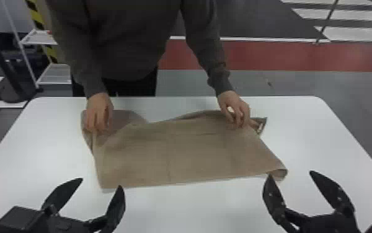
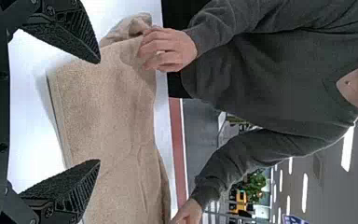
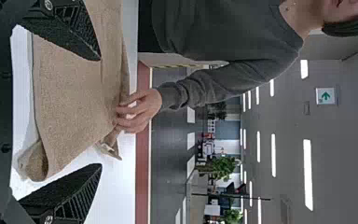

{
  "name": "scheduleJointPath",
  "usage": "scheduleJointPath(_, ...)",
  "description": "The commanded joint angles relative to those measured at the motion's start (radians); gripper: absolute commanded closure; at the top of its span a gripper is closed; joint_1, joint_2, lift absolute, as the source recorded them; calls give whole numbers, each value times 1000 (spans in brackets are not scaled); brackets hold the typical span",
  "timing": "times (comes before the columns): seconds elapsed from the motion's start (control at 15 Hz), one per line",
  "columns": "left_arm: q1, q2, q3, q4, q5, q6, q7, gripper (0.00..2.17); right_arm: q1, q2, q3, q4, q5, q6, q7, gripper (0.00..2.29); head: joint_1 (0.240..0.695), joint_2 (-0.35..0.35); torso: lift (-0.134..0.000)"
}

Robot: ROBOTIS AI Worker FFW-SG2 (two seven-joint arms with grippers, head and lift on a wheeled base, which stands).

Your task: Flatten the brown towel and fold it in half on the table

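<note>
Head view: brown towel on a white table

The towel lies in the middle of the table, long and a bit like a box with a wavy far side. The cloth is soft and fuzzy, with small creases. In the left wrist view, a straight, thicker hem runs along one edge. The near corner by the robot's right is curled into a little round tube. At the far left, the cloth is loose and bunched, and darker cloth peeks out along the far side. The far right corner sticks out in a point, with a small pale bit on it.

A person in a gray top has one hand at the far left of the towel and the other hand at the far right, fingers bent down on the cloth.

The left claw is spread wide and holds nothing. The right claw is spread wide too, near the curled corner. Both are black, with pointy tips and bumpy ridges inside.

A white rack with thin, flat shelves stands behind.
</note>
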State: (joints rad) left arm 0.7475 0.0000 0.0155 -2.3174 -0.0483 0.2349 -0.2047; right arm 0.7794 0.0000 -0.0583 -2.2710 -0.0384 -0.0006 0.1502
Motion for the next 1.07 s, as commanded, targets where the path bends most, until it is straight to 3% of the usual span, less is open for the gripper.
scheduleJointPath(0.0,-14,-3,0,16,-1,1,-1,134,-6,1,0,5,0,3,0,63,695,-45,-128)
scheduleJointPath(1.0,-68,-3,-14,47,-18,44,7,134,-58,1,0,44,-2,28,0,66,695,-47,-128)
